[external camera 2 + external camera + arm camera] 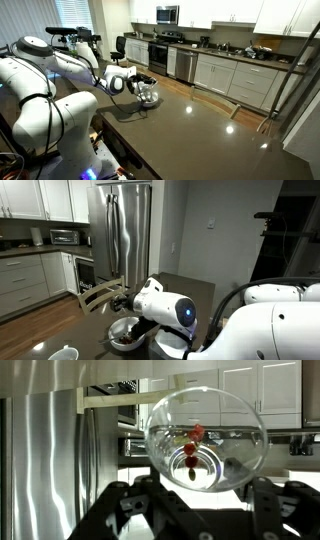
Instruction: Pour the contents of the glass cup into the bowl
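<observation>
The glass cup (205, 435) is a round clear glass that fills the upper middle of the wrist view. My gripper (203, 485) is shut on it, with one black finger on each side of its lower part. The contents (191, 446) are a few small reddish bits clinging together inside the glass. In both exterior views the glass cup (125, 332) (150, 96) hangs over the bowl, well above the dark table (200, 125), held by the gripper (128, 305) (143, 86). A white round dish (63, 353) on the table under the gripper is the bowl.
A steel fridge (125, 230) and a wooden chair (95, 295) stand behind the table. Kitchen counters with white cabinets (235, 75) run along the far wall. The robot's white arm (40, 90) fills the near side.
</observation>
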`<action>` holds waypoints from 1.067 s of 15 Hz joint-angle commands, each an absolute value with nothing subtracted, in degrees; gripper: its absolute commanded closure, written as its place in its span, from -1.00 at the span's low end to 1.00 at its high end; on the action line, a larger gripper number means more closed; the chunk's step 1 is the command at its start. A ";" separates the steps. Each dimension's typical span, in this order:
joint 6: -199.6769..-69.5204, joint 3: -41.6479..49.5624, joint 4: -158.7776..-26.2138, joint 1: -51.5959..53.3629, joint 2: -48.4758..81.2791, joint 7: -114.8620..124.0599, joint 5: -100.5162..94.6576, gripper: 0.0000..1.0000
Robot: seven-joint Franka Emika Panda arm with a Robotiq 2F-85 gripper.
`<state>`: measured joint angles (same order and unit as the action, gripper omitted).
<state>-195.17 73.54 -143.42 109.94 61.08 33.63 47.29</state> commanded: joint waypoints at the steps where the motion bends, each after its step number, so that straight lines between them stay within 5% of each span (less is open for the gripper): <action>1: -197.02 74.05 -143.79 110.12 63.51 34.10 48.12 0.15; 4: -195.78 73.53 -143.42 109.94 62.04 33.63 47.29 0.15; 5: -195.70 73.44 -143.39 109.93 62.08 33.63 47.29 -0.35; 10: -195.63 73.06 -143.33 109.93 62.08 33.63 47.29 -0.35; 11: -195.63 73.05 -143.33 109.93 62.08 33.63 47.29 0.15; 16: -195.12 69.48 -143.21 108.33 59.89 33.85 46.68 0.15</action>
